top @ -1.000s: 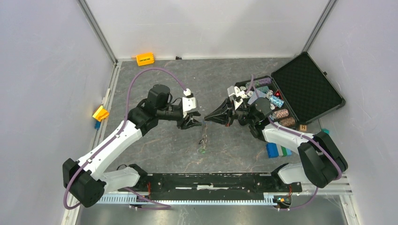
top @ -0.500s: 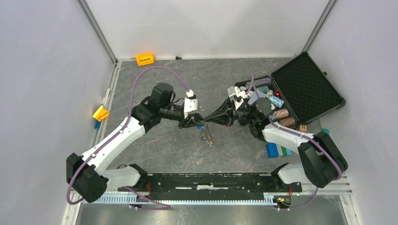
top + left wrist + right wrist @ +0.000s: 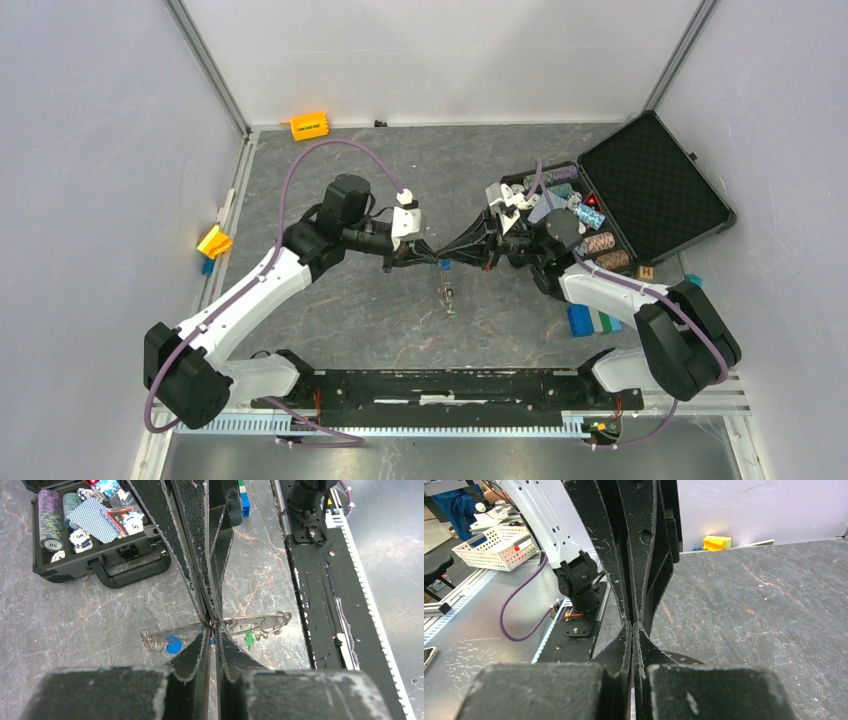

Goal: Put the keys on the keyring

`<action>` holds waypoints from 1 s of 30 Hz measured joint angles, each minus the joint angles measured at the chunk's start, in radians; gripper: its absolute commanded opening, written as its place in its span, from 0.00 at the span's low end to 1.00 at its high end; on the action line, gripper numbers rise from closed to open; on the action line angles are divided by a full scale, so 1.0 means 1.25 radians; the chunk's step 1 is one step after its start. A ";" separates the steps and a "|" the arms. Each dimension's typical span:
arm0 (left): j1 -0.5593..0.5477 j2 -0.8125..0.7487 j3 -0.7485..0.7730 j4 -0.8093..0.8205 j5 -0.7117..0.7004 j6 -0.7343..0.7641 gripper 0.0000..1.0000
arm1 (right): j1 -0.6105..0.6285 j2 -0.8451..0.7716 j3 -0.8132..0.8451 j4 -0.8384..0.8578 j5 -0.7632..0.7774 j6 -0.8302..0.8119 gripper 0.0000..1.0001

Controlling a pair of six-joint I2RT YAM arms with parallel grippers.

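Both my grippers meet tip to tip — my left gripper is pinched shut on the thin silvery jagged metal keyring. My right gripper is closed too — on what, I cannot tell.

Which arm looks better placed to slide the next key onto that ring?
Left, probably. The left gripper and right gripper pinch the keyring together, but of the wrist views only the left shows the blue tag and green tag beside its tips.

open black case: chips, cards | orange block far edge | yellow block left | blue brick right
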 measured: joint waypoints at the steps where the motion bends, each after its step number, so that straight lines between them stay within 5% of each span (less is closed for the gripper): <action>1: 0.000 0.000 0.000 0.000 0.000 0.000 0.04 | 0.000 0.000 0.000 0.001 0.000 0.000 0.00; 15: -0.003 -0.015 0.010 -0.058 -0.064 -0.012 0.02 | 0.009 -0.014 0.012 -0.112 0.003 -0.124 0.01; 30: -0.015 -0.013 0.052 -0.151 -0.134 -0.011 0.02 | 0.016 -0.029 0.040 -0.298 0.003 -0.284 0.16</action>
